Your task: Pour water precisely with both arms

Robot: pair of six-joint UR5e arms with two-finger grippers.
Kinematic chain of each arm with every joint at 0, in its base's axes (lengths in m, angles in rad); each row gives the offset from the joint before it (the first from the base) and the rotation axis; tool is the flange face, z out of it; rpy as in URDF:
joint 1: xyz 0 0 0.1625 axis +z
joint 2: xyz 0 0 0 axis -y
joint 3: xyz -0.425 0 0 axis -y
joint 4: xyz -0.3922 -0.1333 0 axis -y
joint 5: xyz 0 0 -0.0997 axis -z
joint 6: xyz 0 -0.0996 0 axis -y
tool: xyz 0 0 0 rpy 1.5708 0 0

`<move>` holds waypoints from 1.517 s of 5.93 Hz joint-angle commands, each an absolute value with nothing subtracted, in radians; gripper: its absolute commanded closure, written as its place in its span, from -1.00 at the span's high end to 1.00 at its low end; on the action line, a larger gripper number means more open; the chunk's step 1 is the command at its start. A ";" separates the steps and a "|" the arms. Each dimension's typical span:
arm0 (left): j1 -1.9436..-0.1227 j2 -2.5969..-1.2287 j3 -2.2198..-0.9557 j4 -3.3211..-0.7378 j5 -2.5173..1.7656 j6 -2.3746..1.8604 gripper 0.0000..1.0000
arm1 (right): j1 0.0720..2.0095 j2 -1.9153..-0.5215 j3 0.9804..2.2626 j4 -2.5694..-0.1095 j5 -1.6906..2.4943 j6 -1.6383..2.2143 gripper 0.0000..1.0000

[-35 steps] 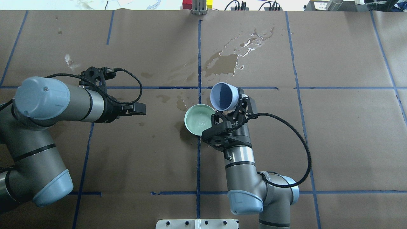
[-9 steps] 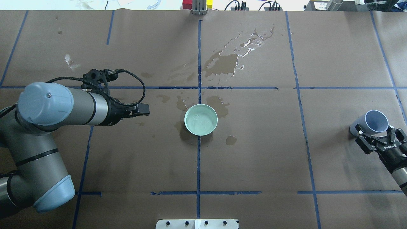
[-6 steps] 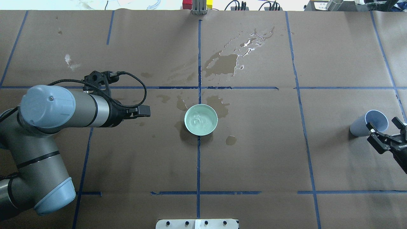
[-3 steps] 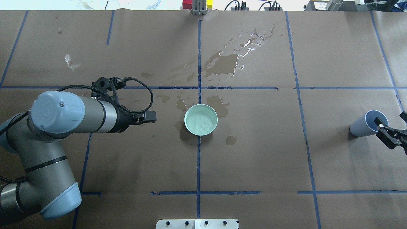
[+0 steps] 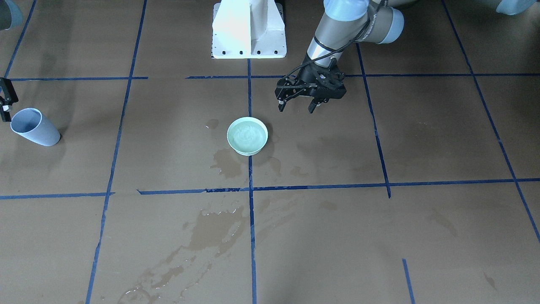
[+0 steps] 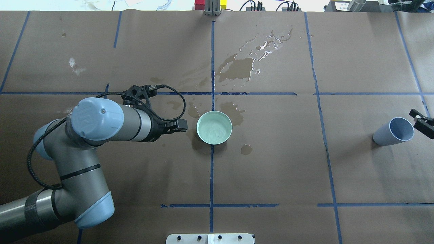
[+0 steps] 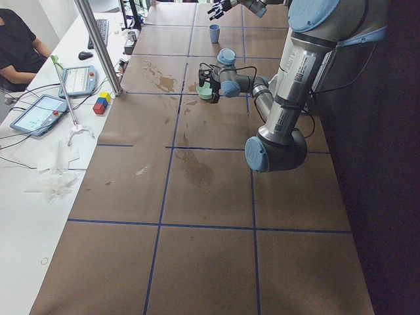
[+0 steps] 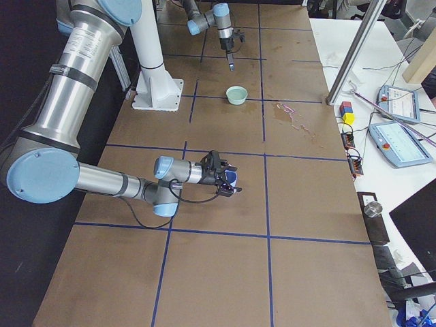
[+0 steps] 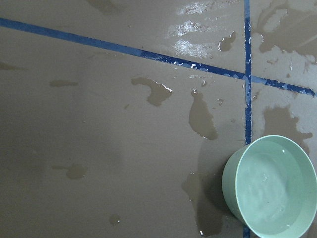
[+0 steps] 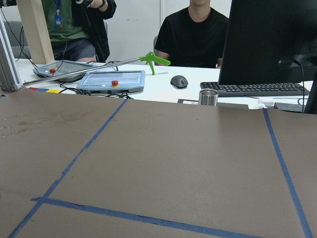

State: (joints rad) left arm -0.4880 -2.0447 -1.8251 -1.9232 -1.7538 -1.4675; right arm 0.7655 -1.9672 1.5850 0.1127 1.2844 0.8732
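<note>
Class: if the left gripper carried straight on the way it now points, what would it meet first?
Most likely the mint-green bowl holding the water: the open left gripper slants down towards its near rim. It might instead touch the wet brown paper just short; depth is unclear.

The right claw (image 6: 422, 121) no longer tips the blue cup (image 6: 386, 137) over the bowl (image 6: 197, 128). The cup now stands free near the counter's right edge. The left claw (image 5: 296, 109) moves in beside the bowl.
</note>
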 commanded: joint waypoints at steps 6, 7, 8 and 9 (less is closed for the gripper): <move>-0.485 -2.324 -1.472 -1.836 -1.787 -1.603 0.66 | 1.569 -1.729 1.594 -0.605 2.450 0.419 1.00; -0.489 -2.330 -1.470 -1.833 -1.796 -1.603 0.37 | 1.584 -1.723 1.601 -0.639 2.497 0.414 1.00; -0.498 -2.324 -1.471 -1.829 -1.863 -1.600 0.06 | 1.592 -1.724 1.612 -0.640 2.497 0.413 1.00; -0.496 -2.315 -1.471 -1.829 -1.879 -1.598 0.01 | 1.594 -1.723 1.615 -0.641 2.497 0.413 1.00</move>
State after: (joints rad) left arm -0.4952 -2.3211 -1.4722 -1.8283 -1.8535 -1.5994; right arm 1.5888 -1.7243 1.6102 -0.6357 2.4916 0.4137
